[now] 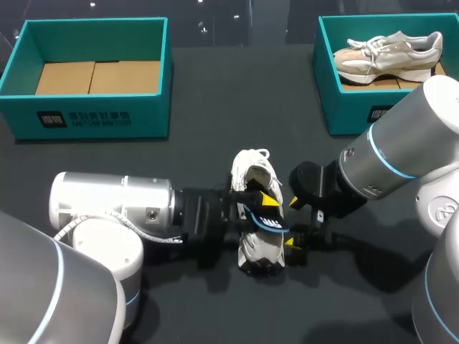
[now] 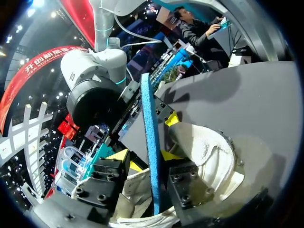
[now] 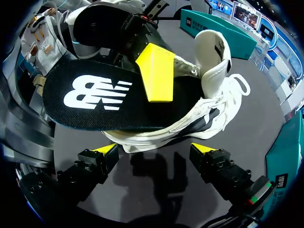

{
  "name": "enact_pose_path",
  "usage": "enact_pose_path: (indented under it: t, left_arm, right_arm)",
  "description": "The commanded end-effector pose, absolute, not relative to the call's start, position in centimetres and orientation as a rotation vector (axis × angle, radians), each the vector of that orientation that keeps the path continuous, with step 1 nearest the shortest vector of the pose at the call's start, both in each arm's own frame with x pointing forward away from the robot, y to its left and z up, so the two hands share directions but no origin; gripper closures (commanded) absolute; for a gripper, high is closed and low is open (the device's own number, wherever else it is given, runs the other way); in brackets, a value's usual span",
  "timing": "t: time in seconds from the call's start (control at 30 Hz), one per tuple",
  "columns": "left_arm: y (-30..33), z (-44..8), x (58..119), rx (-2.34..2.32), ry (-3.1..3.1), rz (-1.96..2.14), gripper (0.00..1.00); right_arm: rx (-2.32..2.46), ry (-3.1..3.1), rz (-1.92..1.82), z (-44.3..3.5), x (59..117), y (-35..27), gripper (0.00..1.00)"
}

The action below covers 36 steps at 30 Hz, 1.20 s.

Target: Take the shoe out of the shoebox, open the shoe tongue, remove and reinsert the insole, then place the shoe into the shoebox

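- A white lace-up shoe (image 1: pixel 252 172) is seen lying on the dark table (image 1: pixel 208 93), near the middle and between the two arms.
- A black-topped, blue-backed foam insole (image 1: pixel 267 218) is at the shoe's opening. How far its end sits inside cannot be told.
- The insole is between the parted fingers of the left gripper (image 1: pixel 259 204), which comes in from the left. In the left wrist view the blue edge (image 2: pixel 149 118) stands between the two yellow tips, with one tip to each side.
- In the right wrist view one yellow finger (image 3: pixel 156 71) of the left gripper is just clear of the insole's black top (image 3: pixel 95 99), and the shoe's tongue (image 3: pixel 213 47) is raised beyond it.
- The right gripper (image 1: pixel 294 226) is placed just right of the shoe. Its fingers are spread wide (nothing is caught between them), and the shoe (image 3: pixel 209 95) lies just ahead of its tips (image 3: pixel 156 149).
- A teal shoebox at far left (image 1: pixel 93 115) shows only its brown cardboard floor.
- A teal shoebox at far right (image 1: pixel 326 79) holds a beige and white trainer (image 1: pixel 391 54), well apart from the grippers.
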<state>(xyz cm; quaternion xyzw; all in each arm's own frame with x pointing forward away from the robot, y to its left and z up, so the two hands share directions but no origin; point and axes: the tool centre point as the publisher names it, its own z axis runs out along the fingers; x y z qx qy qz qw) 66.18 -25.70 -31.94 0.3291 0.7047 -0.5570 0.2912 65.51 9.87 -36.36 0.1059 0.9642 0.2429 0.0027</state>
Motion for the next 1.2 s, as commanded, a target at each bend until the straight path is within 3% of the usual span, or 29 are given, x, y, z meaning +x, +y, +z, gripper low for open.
enact_pose_path:
  t: [0.03, 0.2, 0.37, 0.4, 0.43, 0.47, 0.5, 1.2]
  left_arm:
    - [-24.9, -31.2, 65.3, 0.876, 1.877, -1.482, 0.6]
    - [-24.9, -30.6, 64.9, 0.882, 1.87, -1.488, 0.69]
    - [-24.9, -30.5, 64.7, 0.888, 1.875, -1.483, 0.67]
    - [-24.9, -30.5, 64.7, 0.886, 1.877, -1.482, 0.71]
    - [-25.0, -30.5, 64.7, 0.884, 1.879, -1.483, 0.79]
    - [-25.0, -30.6, 64.6, 0.884, 1.88, -1.484, 0.96]
    - [-25.1, -30.7, 64.5, 0.884, 1.88, -1.485, 1.0]
    - [-24.8, -34.8, 68.1, 0.834, 1.977, -1.327, 1.0]
  right_arm:
    - [0.334, 3.021, 0.759, -36.4, 65.3, 9.9, 0.0]
    - [0.334, 3.021, 0.759, -36.4, 65.3, 9.9, 0.0]
    - [0.334, 3.021, 0.759, -36.4, 65.3, 9.9, 0.0]
    - [0.334, 3.021, 0.759, -36.4, 65.3, 9.9, 0.0]
    - [0.334, 3.021, 0.759, -36.4, 65.3, 9.9, 0.0]
    - [0.334, 3.021, 0.759, -36.4, 65.3, 9.9, 0.0]
    - [0.334, 3.021, 0.759, -36.4, 65.3, 9.9, 0.0]
    - [0.334, 3.021, 0.759, -36.4, 65.3, 9.9, 0.0]
